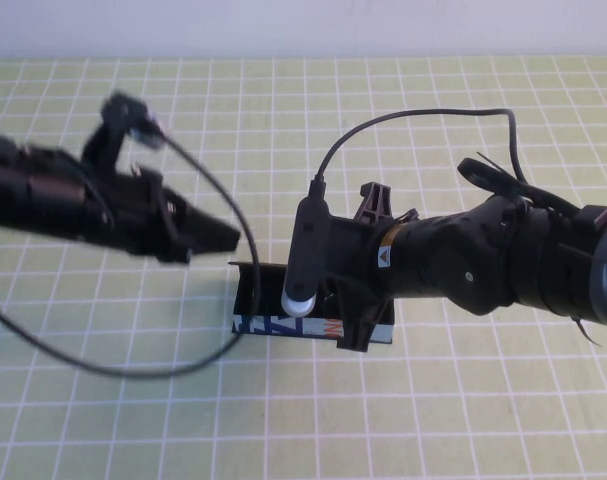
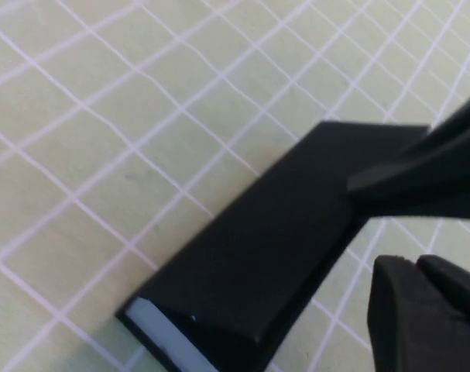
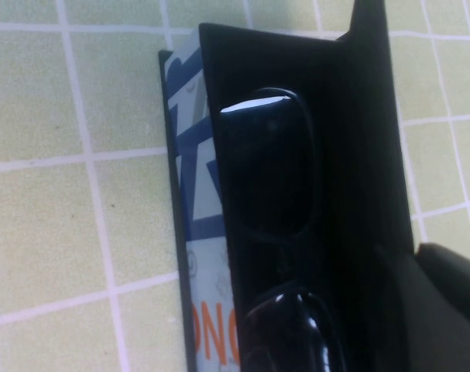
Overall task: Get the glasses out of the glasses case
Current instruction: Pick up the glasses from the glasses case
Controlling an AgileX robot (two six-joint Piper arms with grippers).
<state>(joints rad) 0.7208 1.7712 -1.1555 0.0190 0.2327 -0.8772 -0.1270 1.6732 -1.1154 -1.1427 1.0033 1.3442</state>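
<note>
The glasses case (image 1: 273, 325) lies at the table's middle with its blue and orange printed front toward me and its flap lid up. The black glasses (image 3: 269, 163) lie inside the open case (image 3: 190, 232); the high view hides them under the arm. My right gripper (image 1: 351, 325) points down right over the case's middle, and its dark body shows beside the raised lid in the right wrist view. My left gripper (image 1: 231, 238) hovers just behind the case's left end. It is open, with its fingers (image 2: 420, 310) apart beside the black lid (image 2: 258, 256) and nothing seen held.
A yellow-green mat with a white grid (image 1: 133, 420) covers the table. Black cables loop from both arms, one (image 1: 133, 372) hanging low over the mat at front left. A pale wall (image 1: 303, 25) runs along the far edge.
</note>
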